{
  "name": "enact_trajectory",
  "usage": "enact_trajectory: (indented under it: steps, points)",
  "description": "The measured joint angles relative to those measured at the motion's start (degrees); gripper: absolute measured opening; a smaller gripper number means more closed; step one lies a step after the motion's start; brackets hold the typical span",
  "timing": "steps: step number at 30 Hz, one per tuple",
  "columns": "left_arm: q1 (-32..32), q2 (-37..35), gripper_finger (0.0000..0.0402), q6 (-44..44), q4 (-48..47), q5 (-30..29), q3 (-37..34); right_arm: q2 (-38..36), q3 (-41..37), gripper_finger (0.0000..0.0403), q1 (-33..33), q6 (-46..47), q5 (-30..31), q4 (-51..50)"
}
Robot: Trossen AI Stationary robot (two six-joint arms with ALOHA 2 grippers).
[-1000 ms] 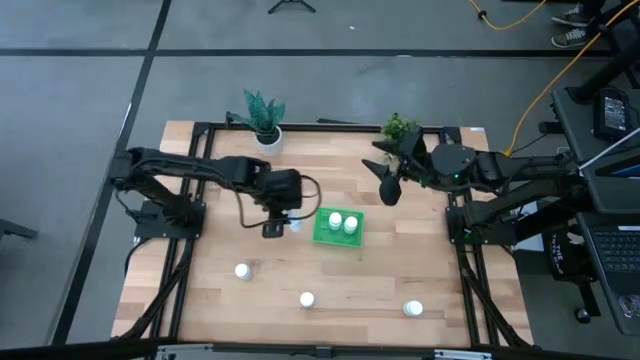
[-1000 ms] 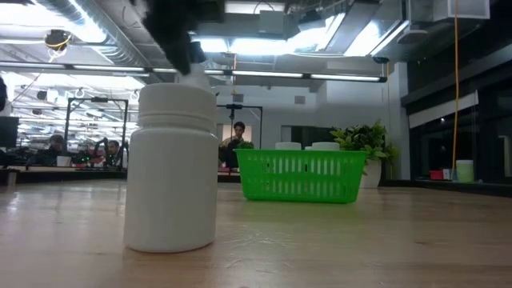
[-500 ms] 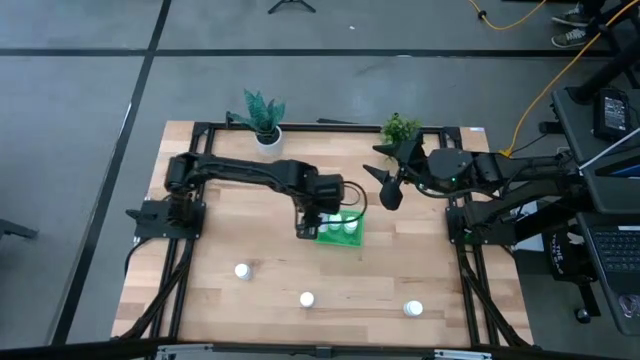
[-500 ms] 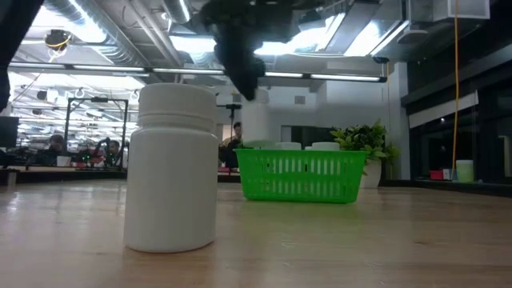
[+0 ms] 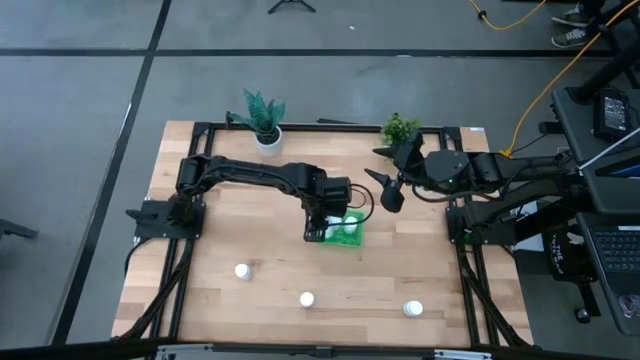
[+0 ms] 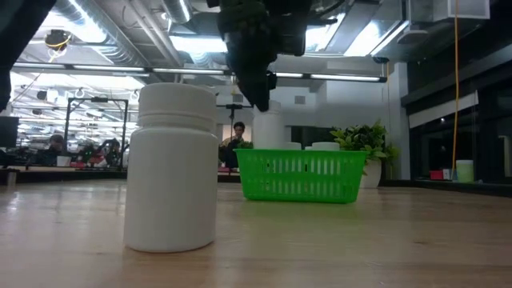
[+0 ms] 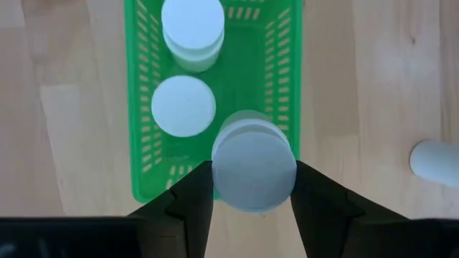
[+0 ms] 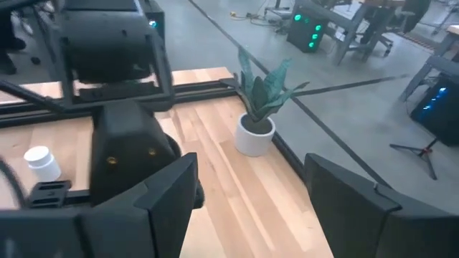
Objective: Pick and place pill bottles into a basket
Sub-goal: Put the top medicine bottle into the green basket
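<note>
My left gripper (image 5: 322, 228) is shut on a white pill bottle (image 7: 254, 170) over the left end of the green basket (image 5: 352, 240). Two more bottles (image 7: 183, 106) (image 7: 192, 25) stand inside the basket. In the low view the held bottle (image 6: 269, 128) hangs under the gripper, its lower end about level with the basket's rim (image 6: 302, 152). Three bottles stand on the table's near part (image 5: 242, 270) (image 5: 307, 298) (image 5: 413, 309). My right gripper (image 5: 388, 192) is open and empty, to the right of the basket and raised. My left gripper pinches the bottle's upper part between its two fingers, one on each side (image 7: 215, 172). The fingers point down from above. The bottle hangs upright below them, over the basket's left end; whether its base touches the basket floor I cannot tell.
Two potted plants stand at the table's far edge (image 5: 264, 115) (image 5: 400, 128). One bottle (image 6: 172, 168) stands close to the low camera. Bare wood lies between the basket and the near bottles.
My left gripper has carried the bottle toward the table's right edge, from left of the basket to over its left end, and has come down a little. The bottle has stayed upright in the hold.
</note>
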Motion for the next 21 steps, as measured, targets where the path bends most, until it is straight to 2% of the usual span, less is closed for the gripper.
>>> enact_trajectory:
  steps: [16,21]
  points:
    - [0.0,6.0,0.0156,-0.1,-0.8,-0.6,0.0,0.0,0.0,0.0256,0.0,-0.3,-0.4,-0.7]
    - [0.0,6.0,0.0156,0.5,-0.8,-4.5,0.0,0.0,0.0,0.0256,0.0,-0.3,-0.4,-1.1]
